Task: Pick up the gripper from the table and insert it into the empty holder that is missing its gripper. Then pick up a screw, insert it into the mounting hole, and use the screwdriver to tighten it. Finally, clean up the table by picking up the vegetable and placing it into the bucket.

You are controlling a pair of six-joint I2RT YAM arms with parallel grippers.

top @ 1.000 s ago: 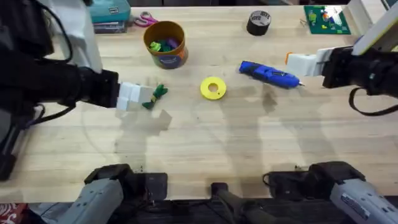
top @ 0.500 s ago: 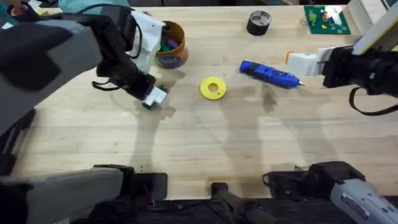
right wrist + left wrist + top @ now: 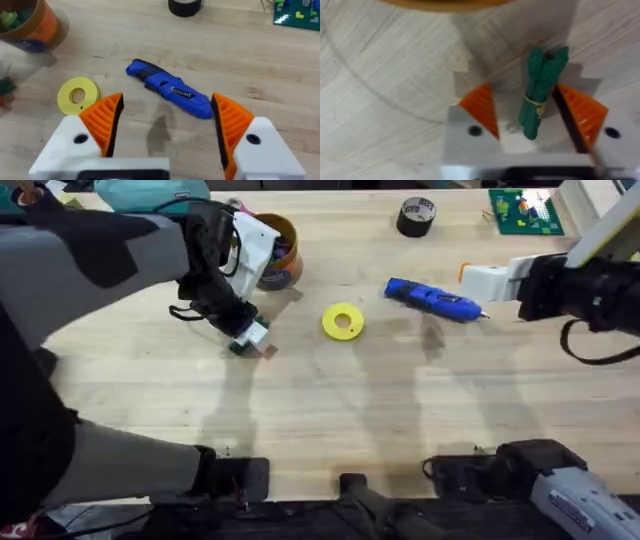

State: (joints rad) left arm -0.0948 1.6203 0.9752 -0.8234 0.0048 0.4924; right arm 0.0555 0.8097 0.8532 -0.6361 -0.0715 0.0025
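From above, the left gripper [image 3: 250, 337] reaches in from the left and sits low over the table [image 3: 330, 420], just near of the bucket [image 3: 278, 252]. The green vegetable [image 3: 238, 347] peeks out at its tip. The bucket stands at the far left, partly hidden behind the arm. A yellow ring [image 3: 343, 321] lies mid-table, right of the left gripper and apart from it. The blue screwdriver [image 3: 432, 299] lies farther right, near the right gripper [image 3: 478, 281], which hangs at the right side. A black tape roll [image 3: 416, 216] sits by the far edge. The near half of the table is bare wood, with wide room between ring and near edge.

In the left wrist view, the vegetable [image 3: 540, 91] stands between the two orange pads [image 3: 481, 106]. It lies close against one pad with a gap to the other, so the fingers are set fairly wide and not closed on it. The bucket's [image 3: 445, 4] rim shows just beyond.

In the right wrist view, the right gripper [image 3: 165, 120] is spread wide and holds nothing. The screwdriver [image 3: 167, 89] lies on the wood just beyond its pads [image 3: 102, 117]. The ring [image 3: 78, 95], the bucket [image 3: 30, 25] and the tape roll [image 3: 185, 7] lie farther off.
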